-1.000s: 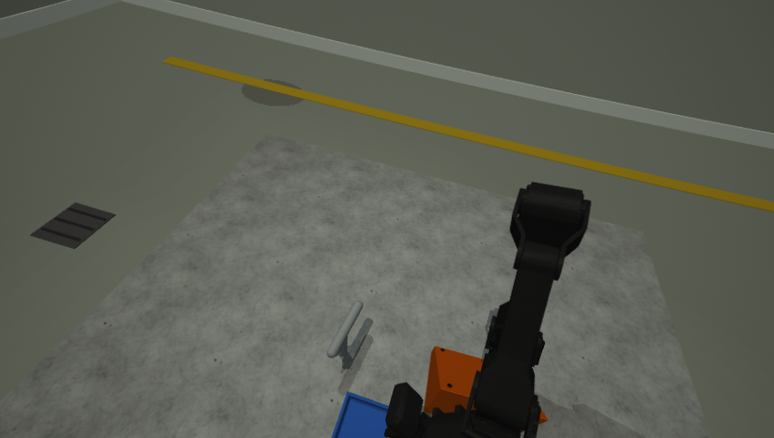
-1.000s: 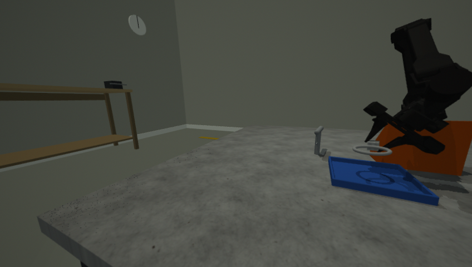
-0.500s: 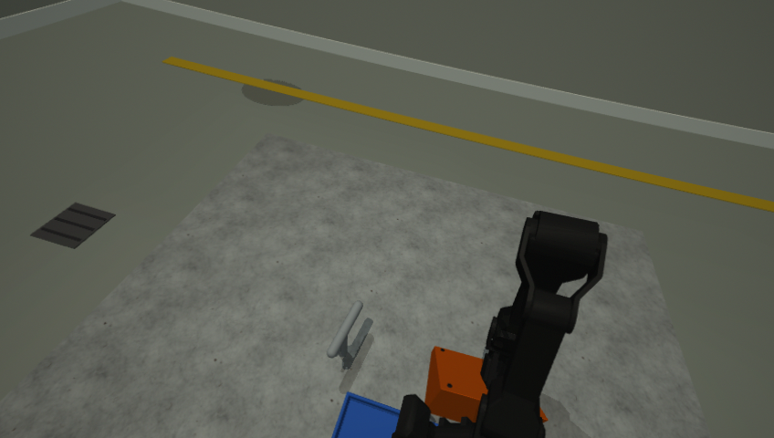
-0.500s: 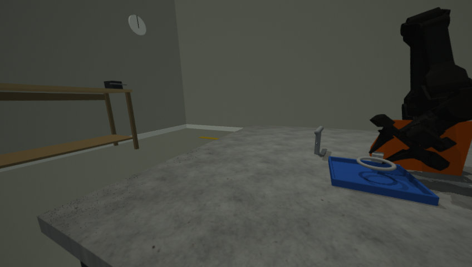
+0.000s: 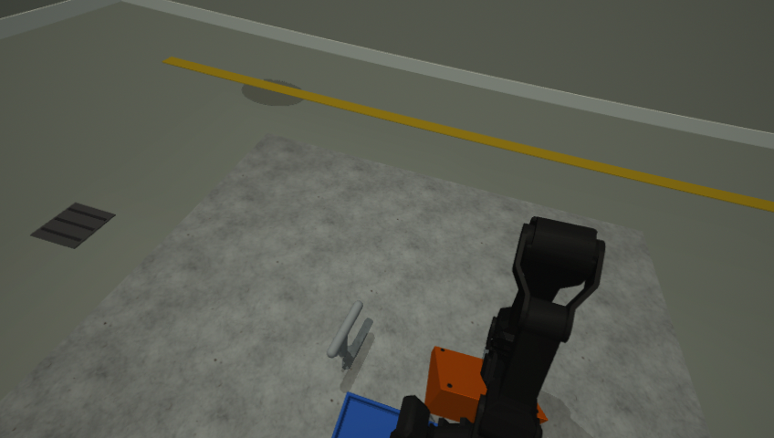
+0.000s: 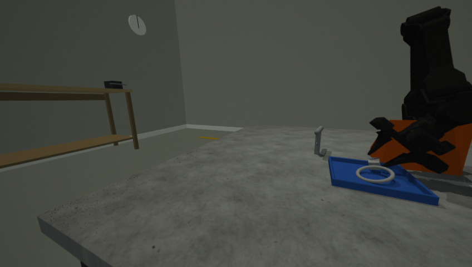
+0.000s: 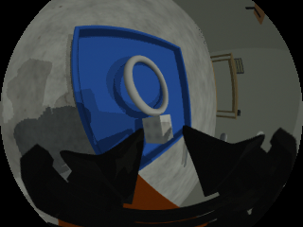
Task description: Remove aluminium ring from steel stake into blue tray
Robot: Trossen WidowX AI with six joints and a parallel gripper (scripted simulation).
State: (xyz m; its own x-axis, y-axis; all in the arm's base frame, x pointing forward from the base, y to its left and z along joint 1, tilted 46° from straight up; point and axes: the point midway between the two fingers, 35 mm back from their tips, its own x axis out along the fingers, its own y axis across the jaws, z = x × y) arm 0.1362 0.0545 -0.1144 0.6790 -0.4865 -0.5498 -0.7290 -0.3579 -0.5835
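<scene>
Aluminium ring off the stake and over the blue tray, gripper open.

The pale aluminium ring [image 6: 374,181] [image 7: 129,78] is seen within the outline of the shallow blue tray [image 5: 369,415] [image 6: 380,191] [image 7: 85,61], its small block-shaped welded tab [image 6: 373,162] [image 7: 153,130] turned toward the black parallel-jaw gripper [image 5: 429,425] [image 6: 377,159] [image 7: 163,130]. A round shadow is cast on the tray floor, offset from the ring; whether the ring touches that floor cannot be told.

The gripper's fingers are parted and the tab is not clamped. In the wrist view the tab is seen between the fingertips, close to one of them, with a gap left on the other side.

The grey steel stake [image 5: 343,355] [image 6: 317,143] with its rounded cross-bar [image 5: 346,329] [image 6: 319,129] is seen upright beyond a corner of the tray, with nothing around its foot. The mottled grey stone-like worktop [image 5: 244,244] [image 6: 231,214] [image 7: 43,28] is shared by the stake, the tray and a bright orange block [image 5: 455,380] [image 6: 465,142] [image 7: 151,194], which is partly hidden by the black jointed arm [image 5: 529,369] [image 6: 430,49].
</scene>
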